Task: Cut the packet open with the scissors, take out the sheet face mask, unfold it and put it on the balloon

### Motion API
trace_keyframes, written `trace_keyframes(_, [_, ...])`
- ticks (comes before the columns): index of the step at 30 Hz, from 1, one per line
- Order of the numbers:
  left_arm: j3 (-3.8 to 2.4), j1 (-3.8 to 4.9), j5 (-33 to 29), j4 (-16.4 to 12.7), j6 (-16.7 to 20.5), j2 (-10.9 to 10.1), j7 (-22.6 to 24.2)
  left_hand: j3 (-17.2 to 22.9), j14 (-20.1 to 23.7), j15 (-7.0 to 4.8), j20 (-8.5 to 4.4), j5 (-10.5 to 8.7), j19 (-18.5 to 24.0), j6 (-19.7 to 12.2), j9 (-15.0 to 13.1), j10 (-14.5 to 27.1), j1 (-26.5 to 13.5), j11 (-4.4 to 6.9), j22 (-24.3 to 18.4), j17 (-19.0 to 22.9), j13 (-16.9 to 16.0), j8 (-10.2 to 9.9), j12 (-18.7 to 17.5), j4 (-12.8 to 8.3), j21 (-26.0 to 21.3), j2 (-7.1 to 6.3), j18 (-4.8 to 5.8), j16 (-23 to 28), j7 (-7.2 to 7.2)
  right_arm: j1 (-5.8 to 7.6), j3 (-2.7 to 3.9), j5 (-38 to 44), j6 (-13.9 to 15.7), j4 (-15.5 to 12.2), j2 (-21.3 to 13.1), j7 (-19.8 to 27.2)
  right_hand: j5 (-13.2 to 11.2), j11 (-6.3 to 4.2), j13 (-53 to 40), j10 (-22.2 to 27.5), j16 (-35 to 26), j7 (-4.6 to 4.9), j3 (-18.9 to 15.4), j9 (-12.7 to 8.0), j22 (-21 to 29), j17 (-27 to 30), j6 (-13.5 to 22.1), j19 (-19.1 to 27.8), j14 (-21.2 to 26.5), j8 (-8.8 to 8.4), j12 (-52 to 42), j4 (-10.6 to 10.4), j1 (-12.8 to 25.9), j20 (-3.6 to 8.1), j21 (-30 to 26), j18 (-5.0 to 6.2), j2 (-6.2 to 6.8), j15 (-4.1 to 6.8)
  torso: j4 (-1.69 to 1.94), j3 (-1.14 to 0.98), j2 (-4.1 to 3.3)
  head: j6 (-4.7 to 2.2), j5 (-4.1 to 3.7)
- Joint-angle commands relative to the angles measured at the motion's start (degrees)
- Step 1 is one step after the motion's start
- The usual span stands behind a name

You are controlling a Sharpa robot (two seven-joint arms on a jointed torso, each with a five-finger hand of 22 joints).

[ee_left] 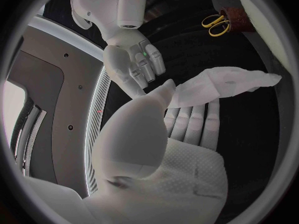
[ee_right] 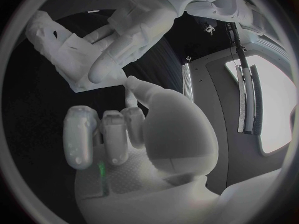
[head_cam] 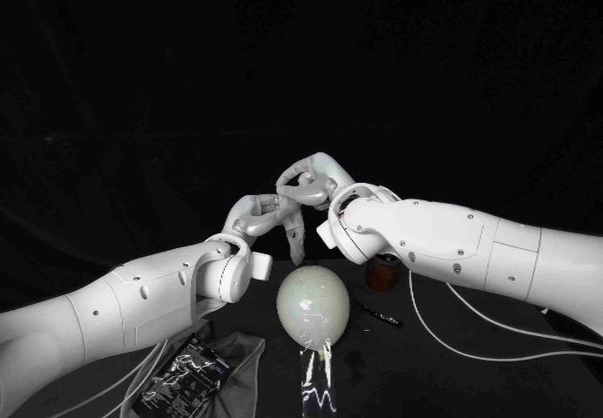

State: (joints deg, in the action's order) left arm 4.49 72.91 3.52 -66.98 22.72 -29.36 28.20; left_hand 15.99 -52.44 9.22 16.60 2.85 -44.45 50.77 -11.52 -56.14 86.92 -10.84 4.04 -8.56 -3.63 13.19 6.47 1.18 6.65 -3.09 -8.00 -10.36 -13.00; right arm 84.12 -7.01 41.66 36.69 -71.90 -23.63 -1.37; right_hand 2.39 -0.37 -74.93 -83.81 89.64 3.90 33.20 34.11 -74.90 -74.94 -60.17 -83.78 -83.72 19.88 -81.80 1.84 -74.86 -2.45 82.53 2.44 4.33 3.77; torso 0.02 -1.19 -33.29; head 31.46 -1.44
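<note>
Left wrist view shows scissors [ee_left: 216, 25] inside brown cup [ee_left: 240, 16].

The mask [ee_left: 227, 84] is a pale sheet, only partly unfolded, pinched in the left hand [head_cam: 258, 216] above the table, with a narrow strip hanging down. Just below it the balloon [head_cam: 312, 305], pale and egg-shaped, lies on the table with its neck toward the robot. The dark printed packet [head_cam: 188, 370] lies flat, front left of the balloon. The yellow-handled scissors [ee_left: 215, 24] stand blades-down in a brown cup [ee_left: 239, 15].
</note>
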Motion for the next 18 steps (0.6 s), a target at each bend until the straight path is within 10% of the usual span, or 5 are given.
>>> trace_keyframes(1, [-0.09,0.06,-1.8,0.1,1.5,0.3,1.4,0.2,-0.5,-0.11,0.10,-0.11,-0.2,0.5,0.2,-0.6,-0.7,0.08,-0.1,-0.1,0.0,-0.3,-0.5,0.1,-0.2,-0.91,-0.80,-0.2,-0.36,0.09,0.07,-0.1,0.5,-0.4,0.1,0.4,0.4,-0.20,-10.6,-3.6,0.4,-0.04,0.3,0.1,-12.8,-15.1,-0.4,-2.3,-6.3,0.33,-0.1,-0.1,-0.3,0.04,0.0,-0.71,-0.25,0.19,0.03,-0.01,-0.03,-0.03,0.00])
trace_keyframes(10, [-0.10,0.06,-1.8,0.4,1.7,0.8,1.2,0.2,-0.3,-0.02,0.13,-0.12,0.9,0.5,0.4,-0.6,-1.5,-0.04,-0.3,-0.1,0.0,-0.7,-1.2,0.1,-0.8,-2.29,-0.50,0.0,-0.46,0.12,0.09,-0.1,0.9,-0.2,0.6,0.5,0.4,-0.20,-10.6,-3.6,0.4,-0.04,0.3,0.1,-12.8,-15.1,-0.4,-2.3,-6.3,0.33,-0.1,-0.1,-0.3,0.04,0.0,-0.71,-0.25,0.19,0.04,0.01,-0.09,0.03,0.00])
trace_keyframes(18, [-0.11,0.06,-1.7,0.6,2.3,1.1,0.9,-0.2,5.4,1.69,0.20,-0.09,16.7,-1.3,1.3,3.8,-2.2,-1.24,-1.5,0.8,0.0,-2.4,-2.8,-0.2,-4.1,-3.75,2.80,2.8,-0.97,0.13,0.10,0.1,1.2,0.3,1.1,0.5,0.4,-0.20,-10.6,-3.6,0.4,-0.04,0.3,0.1,-12.8,-15.1,-0.4,-2.3,-6.3,0.33,-0.1,-0.1,-0.3,0.04,0.0,-0.71,-0.25,0.19,0.04,0.01,-0.04,0.05,0.03])
